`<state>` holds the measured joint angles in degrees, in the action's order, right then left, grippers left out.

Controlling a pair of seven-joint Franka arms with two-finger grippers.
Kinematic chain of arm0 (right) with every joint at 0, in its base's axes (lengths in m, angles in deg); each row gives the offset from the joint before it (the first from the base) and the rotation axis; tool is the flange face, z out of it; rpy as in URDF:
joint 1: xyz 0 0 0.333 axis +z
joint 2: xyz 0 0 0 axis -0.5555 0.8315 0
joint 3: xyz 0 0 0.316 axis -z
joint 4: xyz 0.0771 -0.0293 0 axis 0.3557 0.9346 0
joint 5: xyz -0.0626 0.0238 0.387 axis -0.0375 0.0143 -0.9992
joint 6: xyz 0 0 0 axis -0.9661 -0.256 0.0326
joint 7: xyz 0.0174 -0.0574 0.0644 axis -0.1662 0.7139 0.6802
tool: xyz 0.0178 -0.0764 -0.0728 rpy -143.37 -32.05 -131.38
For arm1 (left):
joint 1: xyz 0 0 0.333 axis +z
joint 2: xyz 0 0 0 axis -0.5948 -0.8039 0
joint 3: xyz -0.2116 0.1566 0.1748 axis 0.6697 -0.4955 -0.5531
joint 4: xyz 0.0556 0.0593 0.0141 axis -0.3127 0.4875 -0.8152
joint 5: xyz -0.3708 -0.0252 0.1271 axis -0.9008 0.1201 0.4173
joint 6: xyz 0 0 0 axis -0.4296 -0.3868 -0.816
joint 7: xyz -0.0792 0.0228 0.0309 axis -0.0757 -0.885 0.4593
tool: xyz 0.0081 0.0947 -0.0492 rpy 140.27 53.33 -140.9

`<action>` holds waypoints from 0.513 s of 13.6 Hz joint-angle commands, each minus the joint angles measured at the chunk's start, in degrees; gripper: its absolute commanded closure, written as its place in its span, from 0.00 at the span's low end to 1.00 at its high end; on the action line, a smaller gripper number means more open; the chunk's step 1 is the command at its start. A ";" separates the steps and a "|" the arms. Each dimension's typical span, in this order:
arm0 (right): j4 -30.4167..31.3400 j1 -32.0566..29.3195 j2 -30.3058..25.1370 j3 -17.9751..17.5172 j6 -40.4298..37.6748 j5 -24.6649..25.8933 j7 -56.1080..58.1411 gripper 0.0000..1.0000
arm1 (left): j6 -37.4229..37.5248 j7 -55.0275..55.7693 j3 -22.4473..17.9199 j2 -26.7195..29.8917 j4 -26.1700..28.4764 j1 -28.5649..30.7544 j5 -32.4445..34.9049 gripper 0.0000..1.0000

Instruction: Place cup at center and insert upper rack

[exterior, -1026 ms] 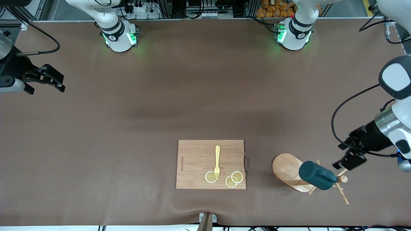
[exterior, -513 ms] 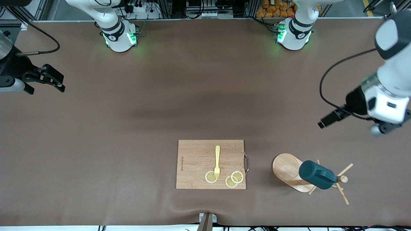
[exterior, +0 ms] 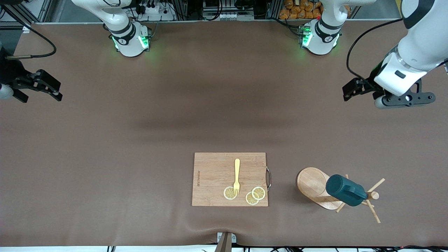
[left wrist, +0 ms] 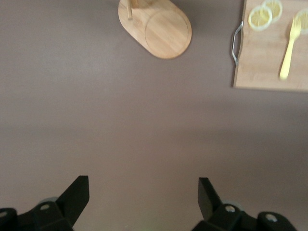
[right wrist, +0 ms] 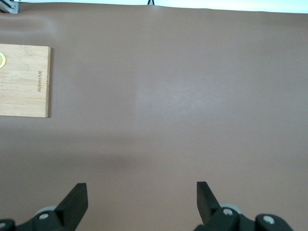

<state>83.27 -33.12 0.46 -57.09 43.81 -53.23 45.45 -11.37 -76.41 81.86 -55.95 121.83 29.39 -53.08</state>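
Note:
The dark teal cup [exterior: 344, 190] hangs tilted on a peg of the wooden mug tree, beside its pole top [exterior: 374, 195]. The tree's oval base [exterior: 313, 182] stands near the front camera, toward the left arm's end of the table. Thin pegs [exterior: 376, 184] stick out past the cup. My left gripper [exterior: 351, 90] is open and empty, up over bare table well away from the tree. The left wrist view shows the oval base [left wrist: 156, 26] past my left gripper [left wrist: 143, 192]; the cup is out of that view. My right gripper [exterior: 52, 90] waits open over the right arm's end of the table, and also shows in the right wrist view [right wrist: 142, 197].
A wooden cutting board [exterior: 213, 175] with a metal handle [exterior: 268, 177] lies beside the mug tree, toward the table's middle. On it lie a yellow fork [exterior: 237, 175] and three lemon slices [exterior: 254, 195]. The board also shows in the left wrist view [left wrist: 262, 62] and the right wrist view [right wrist: 24, 82].
My left arm has drawn back from beside the cup and tree and risen toward the robots' bases. The cup stays on the peg. My right gripper shifted slightly toward its table end.

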 commanded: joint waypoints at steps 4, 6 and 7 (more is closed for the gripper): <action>-1.38 0.43 0.34 0.23 -0.69 0.12 0.11 0.00 | 5.86 -7.45 -0.75 1.82 -2.16 -0.80 3.82 0.00; -1.38 0.51 0.34 0.23 -0.69 0.03 0.11 0.00 | 7.27 -7.46 -0.75 1.65 -4.62 -0.71 3.73 0.00; -1.38 0.43 0.25 0.23 -0.77 0.03 0.11 0.00 | 7.36 -7.45 -0.75 1.47 -5.42 -0.71 3.56 0.00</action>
<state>83.03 -33.09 0.46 -57.06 43.81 -53.25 45.45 -5.87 -83.08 81.34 -54.82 118.64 29.05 -50.84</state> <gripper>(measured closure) 0.000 0.000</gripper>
